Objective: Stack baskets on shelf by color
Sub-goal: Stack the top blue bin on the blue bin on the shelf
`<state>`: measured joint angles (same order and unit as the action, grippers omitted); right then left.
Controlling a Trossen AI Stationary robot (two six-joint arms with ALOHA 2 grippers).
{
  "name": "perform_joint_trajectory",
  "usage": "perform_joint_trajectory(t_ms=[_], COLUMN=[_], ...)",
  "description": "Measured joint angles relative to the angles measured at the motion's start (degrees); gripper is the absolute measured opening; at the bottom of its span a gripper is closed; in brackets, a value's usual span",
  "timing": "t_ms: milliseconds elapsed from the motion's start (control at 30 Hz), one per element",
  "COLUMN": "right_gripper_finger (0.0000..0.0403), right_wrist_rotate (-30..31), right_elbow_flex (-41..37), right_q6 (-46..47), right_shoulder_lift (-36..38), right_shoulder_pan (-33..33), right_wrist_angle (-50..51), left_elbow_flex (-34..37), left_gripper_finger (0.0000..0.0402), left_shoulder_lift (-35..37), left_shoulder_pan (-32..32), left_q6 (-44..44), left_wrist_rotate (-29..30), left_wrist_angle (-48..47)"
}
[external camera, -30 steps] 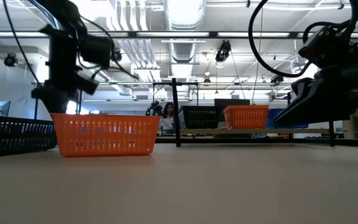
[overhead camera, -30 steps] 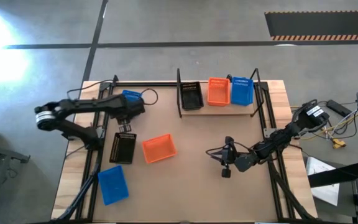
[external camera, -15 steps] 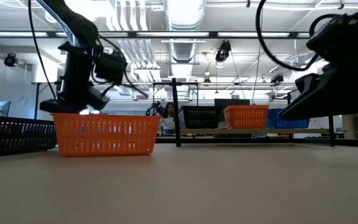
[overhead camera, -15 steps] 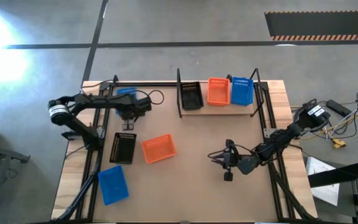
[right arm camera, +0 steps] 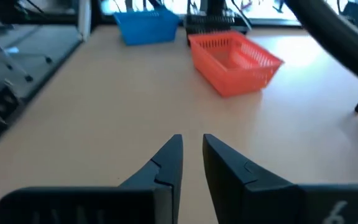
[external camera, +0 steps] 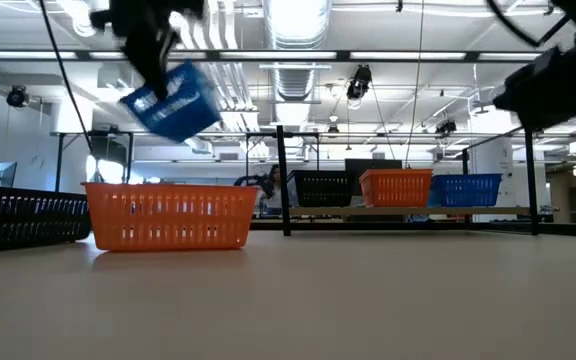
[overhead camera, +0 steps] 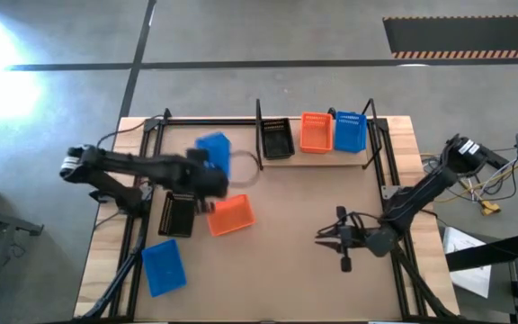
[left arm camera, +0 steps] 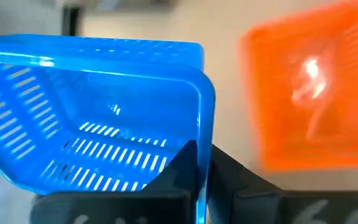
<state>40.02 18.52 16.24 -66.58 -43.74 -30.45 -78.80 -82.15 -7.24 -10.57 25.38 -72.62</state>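
My left gripper [left arm camera: 201, 163] is shut on a blue basket [overhead camera: 214, 151], which hangs tilted in the air [external camera: 173, 100] above the table's left half. Below it, an orange basket [overhead camera: 232, 216] and a black basket [overhead camera: 178, 214] rest on their bottoms on the table. Another blue basket [overhead camera: 163, 267] lies near the front left. On the shelf [overhead camera: 317, 157] stand a black basket [overhead camera: 277, 138], an orange basket [overhead camera: 316, 131] and a blue basket [overhead camera: 350, 131], side by side. My right gripper [right arm camera: 191, 148] hovers over the table's right half, slightly open and holding nothing. My left gripper pinches one side wall of the blue basket [left arm camera: 201, 134] at its rim, one finger inside the basket and one outside. The fingers come from above. The basket hangs below them, lifted clear of the table and tilted, its open side turned partly sideways.
Black metal frame rails [overhead camera: 142, 225] run along the table's left and right sides. The shelf's black uprights [overhead camera: 260, 135] stand at its ends. Bare tabletop [overhead camera: 304, 270] stretches across the middle and front.
My left gripper has shut on the blue basket at the far left, then risen and swung toward the table's middle. The basket has come up clear of the table and now hangs tilted. My right gripper has drifted a little toward the near right.
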Motion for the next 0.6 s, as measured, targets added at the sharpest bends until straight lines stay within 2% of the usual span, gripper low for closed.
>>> perform_joint_trajectory(t_ms=[133, 267, 333, 433, 533, 600], right_gripper_finger=[0.0047, 0.0043, 0.0044, 0.0045, 0.0046, 0.0051], right_wrist_rotate=[-0.32, -7.07, -8.96, -6.84, -1.30, -0.83], right_elbow_flex=[0.38, 2.92, 5.69, 12.77, 21.43, 26.51], right_q6=[-5.00, -12.33, -16.15, -17.25, -12.59, -9.80], right_shoulder_lift=[6.58, 12.82, 15.41, 18.32, 18.16, 16.65], right_shoulder_pan=[-1.65, -1.76, -1.78, -1.63, -0.71, 0.88], right_wrist_angle=[0.71, 0.95, 4.88, 22.17, 43.96, 56.27], left_elbow_flex=[-9.34, -17.16, -20.80, -26.25, -31.53, -34.32], left_gripper_finger=[0.0000, 0.0000, 0.0000, 0.0000, 0.0000, 0.0000], left_shoulder_lift=[-8.97, -19.26, -24.03, -30.35, -35.13, -37.31], left_shoulder_pan=[-6.09, -7.01, -7.04, -7.00, -7.30, -7.73], left_q6=[-0.99, 3.23, 6.56, 12.08, 18.12, 22.69], left_wrist_rotate=[-2.60, -4.36, -5.28, -7.75, -8.67, -8.71], left_wrist_angle=[1.82, 3.49, 4.98, 6.70, 6.68, 6.79])
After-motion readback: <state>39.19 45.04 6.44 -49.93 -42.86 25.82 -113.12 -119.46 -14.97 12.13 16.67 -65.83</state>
